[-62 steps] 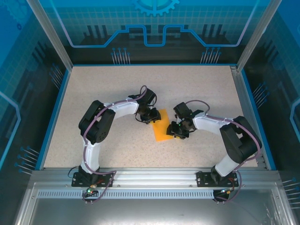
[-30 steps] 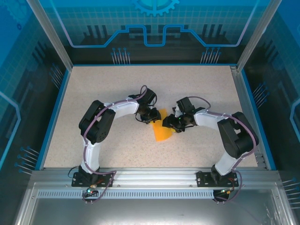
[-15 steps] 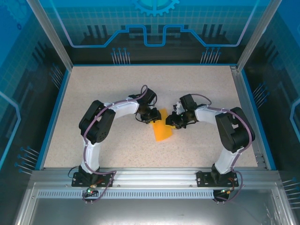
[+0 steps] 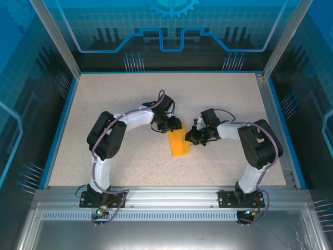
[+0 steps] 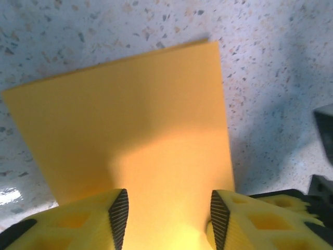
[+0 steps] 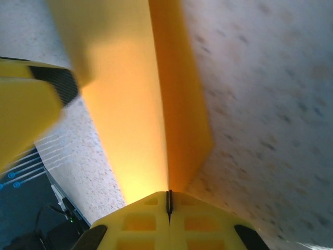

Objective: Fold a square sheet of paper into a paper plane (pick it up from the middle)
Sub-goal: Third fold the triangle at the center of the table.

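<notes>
**Two Arms Meet Over a Folded Sheet at Mid-Desk**

From above, the left end effector (image 4: 169, 125) sits at the far-left corner of the orange-yellow sheet of paper (image 4: 179, 143), which lies near the middle of the speckled desk (image 4: 119, 94) between the two arms. The left wrist camera shows this end effector (image 5: 169, 208) with its fingers (image 5: 118, 211) apart. The sheet (image 5: 130, 120) lies flat under and between them and stretches away from the tips; its right edge runs behind the tip of the right-hand finger.

On the sheet's right side, the right end effector (image 4: 193, 136) touches the paper's edge. Its wrist camera shows the end effector (image 6: 168, 200) with its fingers pressed together and the paper (image 6: 135, 114) running straight into their seam, clamped there. From that grip a narrow flap stands up along a sharp crease, and the rest of the sheet slopes away towards the left arm's blurred finger.
</notes>
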